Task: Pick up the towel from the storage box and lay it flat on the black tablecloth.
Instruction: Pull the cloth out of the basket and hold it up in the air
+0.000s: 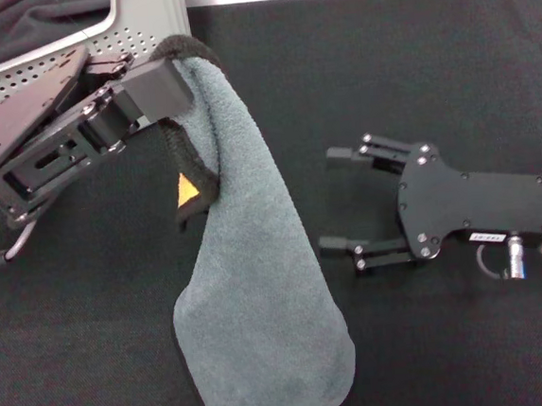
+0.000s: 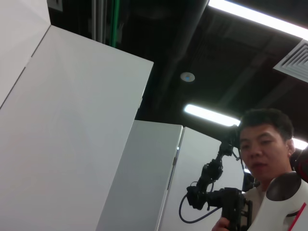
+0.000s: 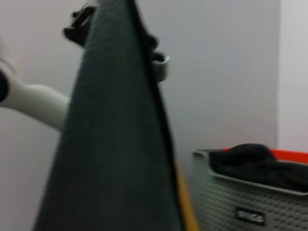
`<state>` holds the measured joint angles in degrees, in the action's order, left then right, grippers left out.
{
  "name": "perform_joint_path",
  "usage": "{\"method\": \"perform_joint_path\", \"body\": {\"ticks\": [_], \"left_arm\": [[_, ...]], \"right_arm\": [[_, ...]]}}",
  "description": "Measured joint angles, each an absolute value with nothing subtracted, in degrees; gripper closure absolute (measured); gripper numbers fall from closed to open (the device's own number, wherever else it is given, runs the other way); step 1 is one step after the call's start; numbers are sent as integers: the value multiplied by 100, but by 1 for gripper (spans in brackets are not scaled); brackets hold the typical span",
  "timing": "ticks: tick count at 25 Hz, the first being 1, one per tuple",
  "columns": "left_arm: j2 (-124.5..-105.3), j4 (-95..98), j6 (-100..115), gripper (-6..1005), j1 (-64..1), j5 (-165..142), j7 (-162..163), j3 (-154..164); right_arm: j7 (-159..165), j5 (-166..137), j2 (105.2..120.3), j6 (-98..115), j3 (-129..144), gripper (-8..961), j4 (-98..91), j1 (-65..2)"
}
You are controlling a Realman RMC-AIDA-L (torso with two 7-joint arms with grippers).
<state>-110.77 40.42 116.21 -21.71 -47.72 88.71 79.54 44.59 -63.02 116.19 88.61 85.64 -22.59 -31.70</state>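
Note:
In the head view my left gripper is raised at the upper left, shut on the top edge of the towel. The grey-green towel hangs down in a long fold, and its lower end reaches the black tablecloth. A patch of its yellow-orange reverse shows at the black edging. The storage box stands behind the left arm at the top left. My right gripper hovers low to the right of the hanging towel, open and empty, its fingers pointing at the cloth. The right wrist view shows the towel hanging close in front.
A darker charcoal cloth lies in the storage box, and the right wrist view also shows this cloth inside the box. The left wrist view points up at the ceiling, white panels and a person.

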Motion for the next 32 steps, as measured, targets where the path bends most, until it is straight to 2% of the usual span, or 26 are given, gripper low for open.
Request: {"method": "perform_joint_path", "body": {"ticks": [23,32], "left_arm": [[-11155,4052,11619,982,-2292,-4730,8886,7802],[-11153,4032,11619,981,-2190,-4728,8844,7660]], "right_arm": [[3451,-5164,11619,7452,9977,67,-2500,-3310],[3072,-4735,11619,8136,10167,68,-2607,-3179]]}}
